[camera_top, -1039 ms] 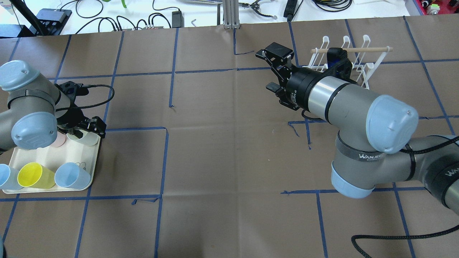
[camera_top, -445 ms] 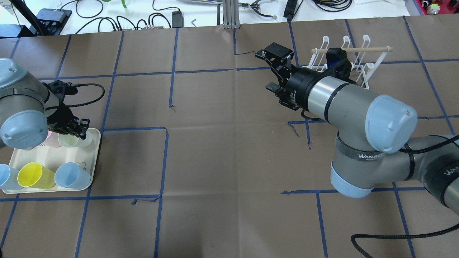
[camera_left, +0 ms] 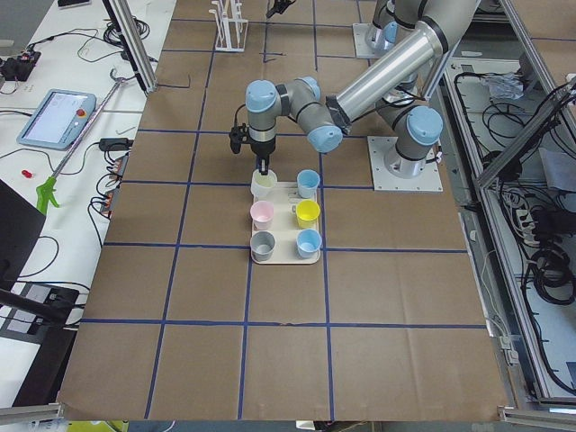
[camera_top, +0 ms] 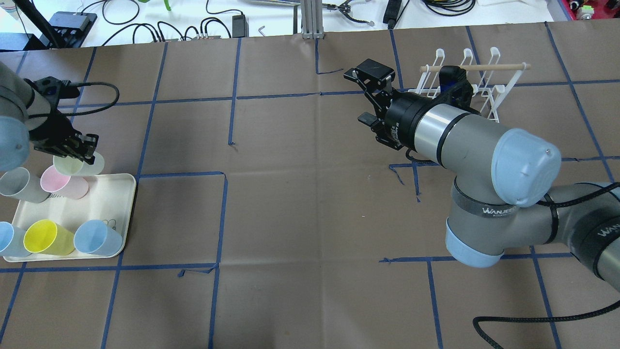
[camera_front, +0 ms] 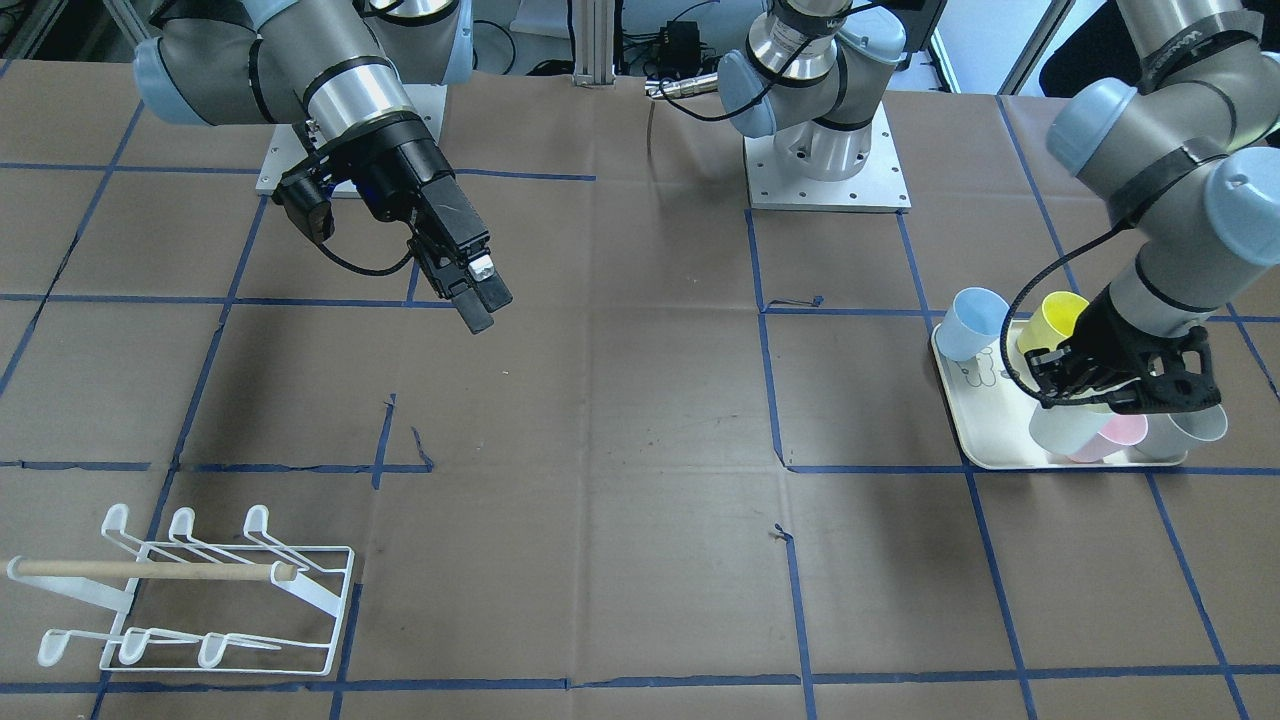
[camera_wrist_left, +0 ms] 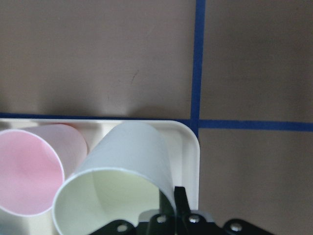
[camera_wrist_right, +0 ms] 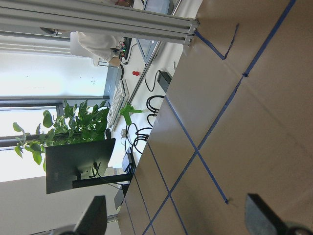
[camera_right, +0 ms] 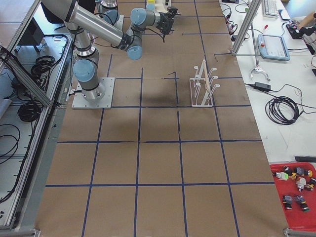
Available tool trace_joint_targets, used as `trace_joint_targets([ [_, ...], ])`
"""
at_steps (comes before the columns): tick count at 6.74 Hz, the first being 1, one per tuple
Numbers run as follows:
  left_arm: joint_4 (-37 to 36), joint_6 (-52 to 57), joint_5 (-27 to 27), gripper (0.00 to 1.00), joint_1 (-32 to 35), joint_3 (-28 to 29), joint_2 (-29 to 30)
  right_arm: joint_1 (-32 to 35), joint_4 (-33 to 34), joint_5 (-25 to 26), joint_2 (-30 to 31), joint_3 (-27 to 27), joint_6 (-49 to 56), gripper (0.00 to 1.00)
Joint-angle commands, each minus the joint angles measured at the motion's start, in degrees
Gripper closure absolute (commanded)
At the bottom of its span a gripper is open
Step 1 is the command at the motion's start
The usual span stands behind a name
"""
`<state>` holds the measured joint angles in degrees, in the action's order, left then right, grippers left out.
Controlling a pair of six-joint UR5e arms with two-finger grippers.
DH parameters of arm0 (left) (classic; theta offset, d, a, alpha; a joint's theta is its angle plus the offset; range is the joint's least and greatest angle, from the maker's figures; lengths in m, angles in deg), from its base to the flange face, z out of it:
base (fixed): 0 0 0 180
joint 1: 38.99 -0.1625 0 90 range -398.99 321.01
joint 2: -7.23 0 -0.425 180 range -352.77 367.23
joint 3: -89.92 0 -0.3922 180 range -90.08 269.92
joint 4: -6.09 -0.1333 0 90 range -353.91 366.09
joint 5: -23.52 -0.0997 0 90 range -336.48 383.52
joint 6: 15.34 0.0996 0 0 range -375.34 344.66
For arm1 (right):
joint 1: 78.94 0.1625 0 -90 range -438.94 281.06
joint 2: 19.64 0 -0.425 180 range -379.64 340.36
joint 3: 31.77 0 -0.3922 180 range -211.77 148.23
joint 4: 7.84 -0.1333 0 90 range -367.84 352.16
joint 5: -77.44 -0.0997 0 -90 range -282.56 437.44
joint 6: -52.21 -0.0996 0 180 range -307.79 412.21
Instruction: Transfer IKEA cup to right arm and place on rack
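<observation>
Left gripper (camera_top: 80,149) gripping pale green cup (camera_top: 82,166) by rim above cream tray (camera_top: 112,203), right gripper (camera_top: 357,97) wide open, empty, near wire rack (camera_top: 484,67).

We note a table (camera_top: 310,203) covered in brown paper with blue tape lines; 1 cream tray (camera_top: 114,194) and 1 white rack (camera_front: 150,569) rest on it, well apart.

We note a table (camera_top: 310,218) papered brown and gridded with blue tape (camera_top: 233,92). A white bench (camera_top: 145,19) strewn with black cables (camera_top: 121,12) runs along its far edge. Beyond it we see a bright window (camera_wrist_right: 44,68), a leafy green plant (camera_wrist_right: 78,120) and a dark monitor (camera_wrist_right: 78,166).
</observation>
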<state>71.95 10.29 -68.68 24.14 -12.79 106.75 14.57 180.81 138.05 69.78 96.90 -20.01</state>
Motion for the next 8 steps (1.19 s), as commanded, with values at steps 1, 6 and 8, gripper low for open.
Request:
trace_joint_targets([
  [1,14.9,-0.3,4.1,1.0,1.8,16.2,0.9,0.0,0.4,-1.0,-0.1,0.0,0.0,0.02],
  [6,13.5,-0.6,35.8,1.0,10.8,18.4,-1.7,0.1,5.8,-0.4,0.3,0.4,-9.6,0.0],
  [8,-2.6,0.9,51.3,1.0,13.1,7.9,-5.5,0.7,4.9,0.3,0.4,0.5,-8.8,0.0],
])
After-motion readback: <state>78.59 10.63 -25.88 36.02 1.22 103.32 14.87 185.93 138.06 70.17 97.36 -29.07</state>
